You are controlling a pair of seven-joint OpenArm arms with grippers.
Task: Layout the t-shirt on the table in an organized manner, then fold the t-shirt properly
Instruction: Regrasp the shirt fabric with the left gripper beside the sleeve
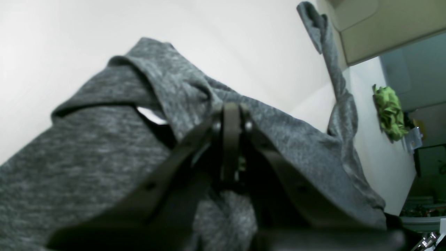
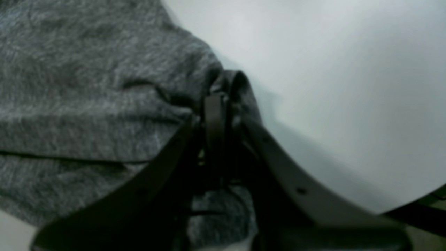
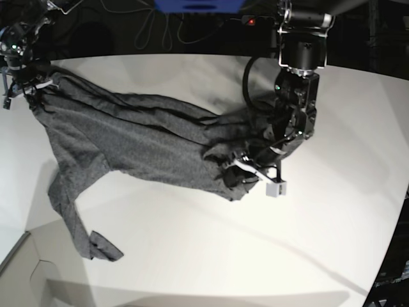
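The t-shirt [image 3: 128, 137] is soft knit cloth — speckled dark grey, fuzzy and wrinkly. The bench [image 3: 192, 256] under it is white, smooth and matt — not shiny. Both hands' fingers [image 1: 231, 118] look like dark, dull plastic.

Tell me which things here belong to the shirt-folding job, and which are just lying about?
Part of the job: t-shirt, table, left gripper and right gripper, both shut on the shirt.

Just lying about: crumpled green thing, beige box.
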